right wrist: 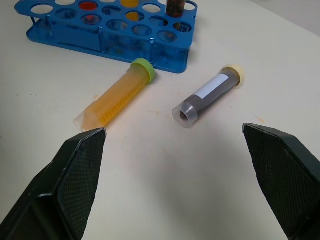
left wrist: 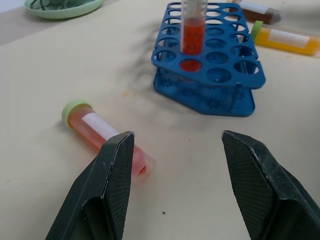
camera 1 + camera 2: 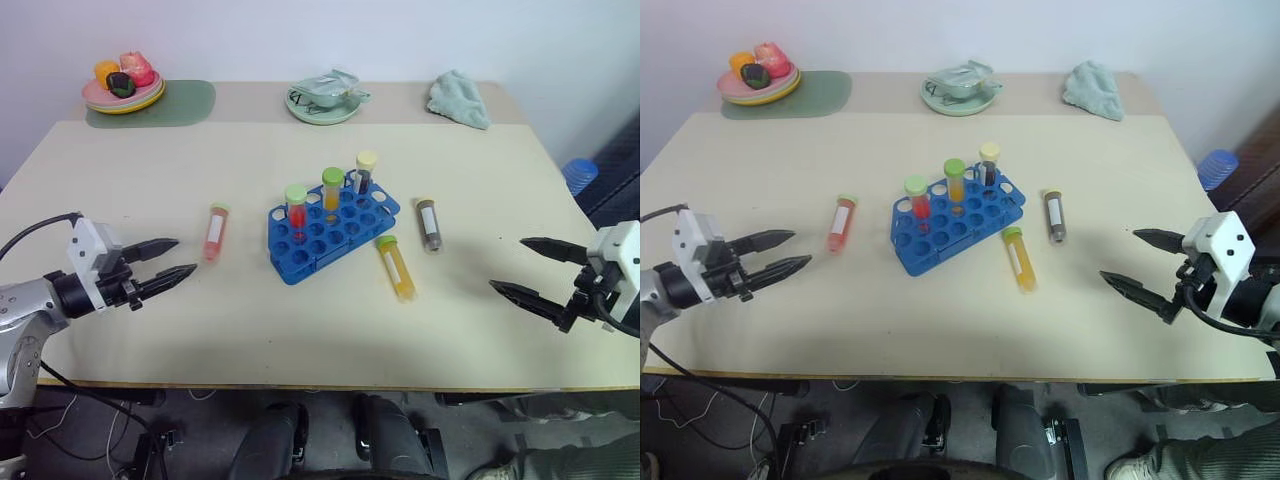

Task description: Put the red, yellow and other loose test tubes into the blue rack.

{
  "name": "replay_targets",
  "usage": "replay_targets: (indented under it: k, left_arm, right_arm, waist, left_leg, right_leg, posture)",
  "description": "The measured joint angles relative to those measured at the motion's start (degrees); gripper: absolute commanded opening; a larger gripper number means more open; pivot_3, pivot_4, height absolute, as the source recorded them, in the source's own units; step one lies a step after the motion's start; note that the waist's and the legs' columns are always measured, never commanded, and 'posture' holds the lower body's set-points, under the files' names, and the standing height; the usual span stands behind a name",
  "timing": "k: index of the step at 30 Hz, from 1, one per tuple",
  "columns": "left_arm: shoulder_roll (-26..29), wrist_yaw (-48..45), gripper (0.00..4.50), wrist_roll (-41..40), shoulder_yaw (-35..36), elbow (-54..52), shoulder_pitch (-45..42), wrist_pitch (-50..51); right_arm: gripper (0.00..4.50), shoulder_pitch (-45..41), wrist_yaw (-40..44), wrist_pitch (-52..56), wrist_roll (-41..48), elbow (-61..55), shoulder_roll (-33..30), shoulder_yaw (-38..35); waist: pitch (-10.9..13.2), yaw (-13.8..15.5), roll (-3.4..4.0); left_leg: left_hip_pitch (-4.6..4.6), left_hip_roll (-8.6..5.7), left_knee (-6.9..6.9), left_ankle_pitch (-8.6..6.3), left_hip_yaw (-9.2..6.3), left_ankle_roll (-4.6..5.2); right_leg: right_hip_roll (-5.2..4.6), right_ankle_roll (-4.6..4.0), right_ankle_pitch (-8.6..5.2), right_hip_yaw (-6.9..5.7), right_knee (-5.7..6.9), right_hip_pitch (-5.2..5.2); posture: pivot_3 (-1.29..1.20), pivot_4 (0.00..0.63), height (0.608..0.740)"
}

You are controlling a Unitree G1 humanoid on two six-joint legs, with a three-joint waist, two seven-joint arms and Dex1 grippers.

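The blue rack stands mid-table with three capped tubes upright in it. Around it lie the loose test tubes: a pinkish-red one to its left, a yellow one at its near right corner, and a dark brown one further right. My left gripper hovers open and empty just left of the red tube, pointing at it. At the right side of the table my right gripper is wide open and empty, facing the yellow tube and the brown tube.
At the back of the table are a plate of toy food on a green mat, a green dish holding a wrapper, and a teal cloth. A blue object sits beyond the table's right edge.
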Motion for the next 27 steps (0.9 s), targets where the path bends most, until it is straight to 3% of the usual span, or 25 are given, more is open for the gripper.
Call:
replay_targets:
  k: [10,19,22,27]
  left_arm:
    - [-0.83,-0.45,2.81,-0.17,-0.03,-0.37,-0.07,0.10]
    - [-3.34,-2.91,2.81,0.44,-2.39,0.62,-1.45,-2.40]
    - [-3.72,-3.18,2.81,1.14,-3.64,1.10,-2.40,-3.01]
    - [-5.48,-3.18,2.81,1.40,-6.34,1.35,-4.56,-3.43]
  right_arm:
    - [4.50,0.04,-0.60,0.01,0.08,-0.43,0.23,-0.16]
    - [4.50,-3.56,-8.14,6.06,-1.15,-2.11,0.16,4.70]
    - [4.50,-7.98,-10.88,10.11,-0.81,-2.07,0.07,7.07]
    - [4.50,-22.27,-17.27,22.59,1.67,1.74,0.05,12.41]
  waist:
    - [0.00,-0.03,0.01]
    - [-0.02,-0.08,0.02]
    - [-0.02,-0.08,0.03]
    - [-0.02,-0.14,0.03]
  left_leg:
    - [0.01,0.00,0.00,0.00,0.00,-0.01]
    - [0.01,-0.01,0.00,0.00,0.01,-0.02]
    - [0.01,-0.01,0.02,0.01,0.02,-0.01]
    - [0.00,-0.01,0.04,0.06,0.04,0.08]
  right_leg:
    - [0.00,0.01,0.01,0.00,0.00,0.00]
    - [0.00,0.01,0.02,0.00,0.01,-0.01]
    - [0.00,0.01,0.03,0.00,0.02,-0.01]
    - [-0.02,0.02,0.03,0.00,0.02,-0.03]
  posture:
    - [0.00,0.150,0.740]
    - [0.00,0.150,0.740]
    - [0.00,0.150,0.740]
    - [0.00,0.150,0.740]
